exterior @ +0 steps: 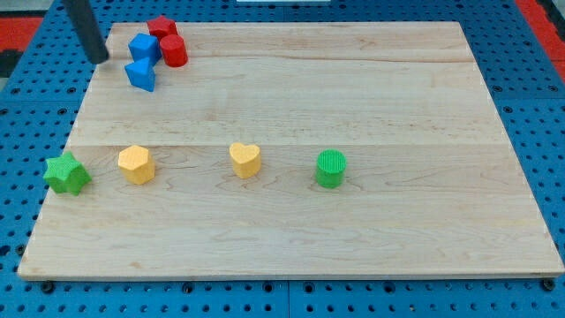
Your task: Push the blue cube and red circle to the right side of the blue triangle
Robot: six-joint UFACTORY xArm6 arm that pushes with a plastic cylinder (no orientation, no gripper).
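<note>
**Rod in motion left of the blue and red cluster**

Your rod ends in my tip [101,60], a plain dark point with nothing to open or close, touching no block. It is just off the board's edge, to the view's left of the blue triangle [140,75] and slightly higher. The blue cube [144,47] sits right above the triangle, apparently touching it. The red circle [174,51] stands just right of the cube, upper right of the triangle, with another red block [161,26] behind it. Probably you would come around to drive both downward. All are matte, chunky pieces on pale, smooth-grained wood [353,106].
</note>
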